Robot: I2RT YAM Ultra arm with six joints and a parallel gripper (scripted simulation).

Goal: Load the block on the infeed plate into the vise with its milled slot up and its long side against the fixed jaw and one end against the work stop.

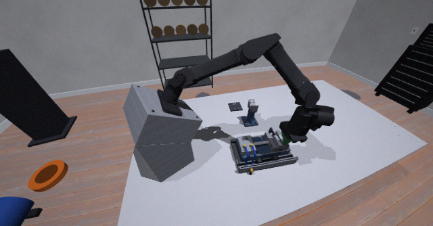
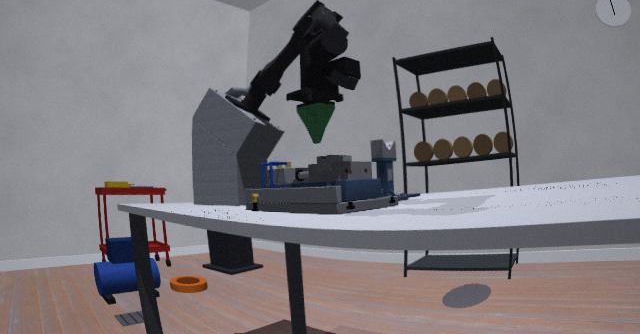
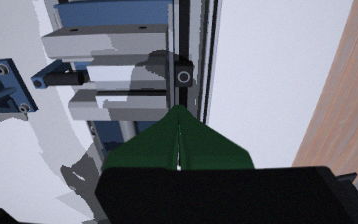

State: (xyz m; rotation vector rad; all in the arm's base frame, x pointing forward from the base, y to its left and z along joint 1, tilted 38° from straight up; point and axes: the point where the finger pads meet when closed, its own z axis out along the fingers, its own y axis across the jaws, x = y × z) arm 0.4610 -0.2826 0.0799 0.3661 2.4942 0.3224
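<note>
My gripper (image 2: pixel 316 136) has green fingers that are shut with nothing between them. It hangs above the vise (image 1: pixel 262 148), over the end near the right side rail, and also shows in the wrist view (image 3: pixel 179 142). In the wrist view a pale block, the part (image 3: pixel 125 76), lies between the two grey jaws. Its long side is next to the far jaw (image 3: pixel 105 42), and its left end meets the dark work stop rod (image 3: pixel 62 78). A thin dark gap separates it from the near jaw (image 3: pixel 120 102), which sits on the cylinder rod. I cannot make out the slot.
The dark infeed plate (image 1: pixel 235 106) lies bare behind the vise. The V-block (image 1: pixel 251 105) stands on a blue post beside it. The arm's grey pedestal (image 1: pixel 159 124) is at the left of the white table. A shelf rack stands behind.
</note>
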